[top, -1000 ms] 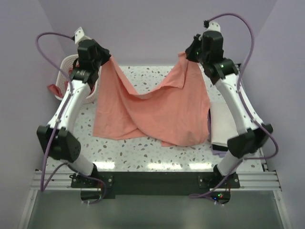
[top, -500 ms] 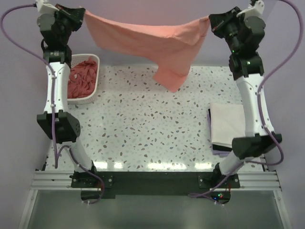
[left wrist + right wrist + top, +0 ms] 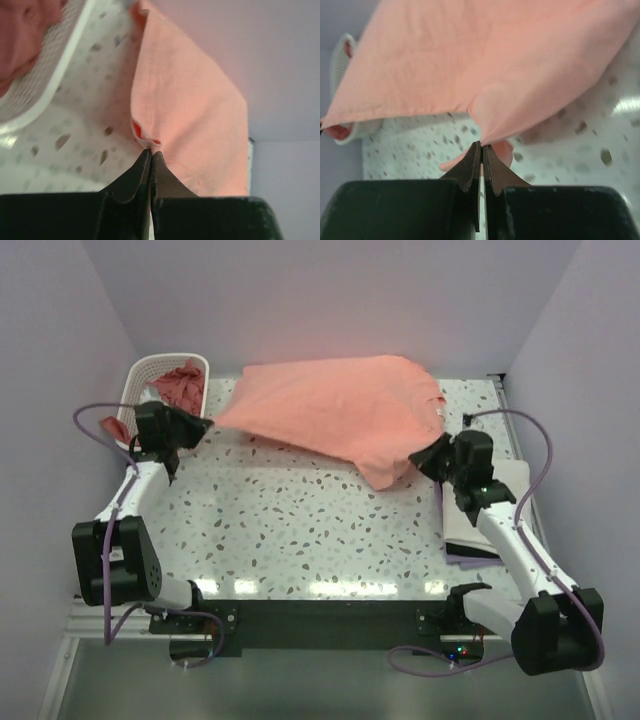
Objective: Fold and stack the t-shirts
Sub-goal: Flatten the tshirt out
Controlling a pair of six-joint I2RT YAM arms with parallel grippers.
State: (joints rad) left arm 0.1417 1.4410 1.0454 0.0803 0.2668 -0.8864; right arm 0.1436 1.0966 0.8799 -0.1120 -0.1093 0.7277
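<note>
1. The left claw (image 3: 150, 152) is pressed together, pinching one edge of a plain salmon-pink soft cloth t-shirt (image 3: 330, 405) low over the left side.
2. The right claw (image 3: 481, 145) is likewise clamped on another edge of the same t-shirt, over on the right.
3. Between the two claws the t-shirt spreads wide over the far half of the white speckled tabletop (image 3: 300, 510). A flap droops near the right claw, and whether the cloth touches the surface cannot be told.
4. Just beside the left claw, a white plastic lattice basket (image 3: 140, 370) stands in the far left corner and holds crumpled salmon-pink t-shirts (image 3: 180, 385).
5. Beneath the right arm (image 3: 510, 540), a folded white t-shirt (image 3: 460, 525) lies at the tabletop's right edge.
</note>
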